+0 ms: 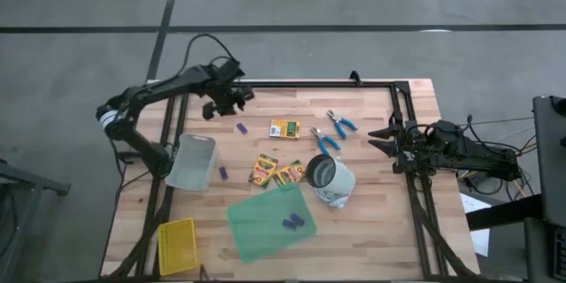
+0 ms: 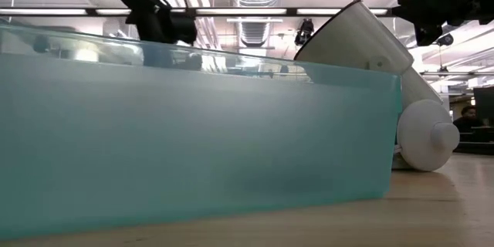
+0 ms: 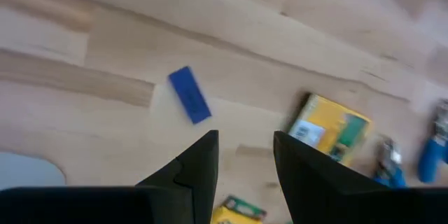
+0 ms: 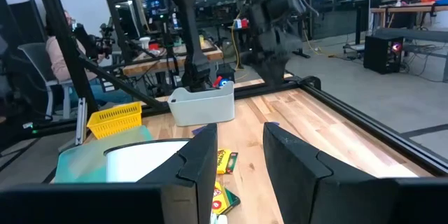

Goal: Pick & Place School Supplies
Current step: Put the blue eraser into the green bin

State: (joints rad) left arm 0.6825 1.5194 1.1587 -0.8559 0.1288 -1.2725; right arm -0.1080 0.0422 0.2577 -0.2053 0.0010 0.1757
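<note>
The left gripper point(image 1: 232, 99) is held above the worktop near its far left corner, its fingers point(image 3: 192, 175) apart with nothing between them. A blue piece point(image 3: 190, 94) lies flat on the wood just ahead of it, and it is judged to be the next pick. The piece is small and low, so it could be pushed along the wood rather than caught if the fingers are brought down off-centre or across its long side.

A crayon box point(image 1: 285, 128) lies near the far edge, just beyond the piece, and two more boxes point(image 1: 263, 170) lie near the middle; one could be nudged by a wide approach. The pliers point(image 1: 340, 123) are set toward the far right. Another blue piece point(image 1: 225, 173) lies beside the white bin point(image 1: 193, 161) near the left edge, and more pieces point(image 1: 294, 222) rest in the green bin point(image 1: 265, 225) near the front edge.

The right gripper point(image 1: 382, 137) is parked over the right edge, fingers apart and empty. A white container point(image 1: 332, 180) lies on its side near the middle and could be rolled if bumped.
</note>
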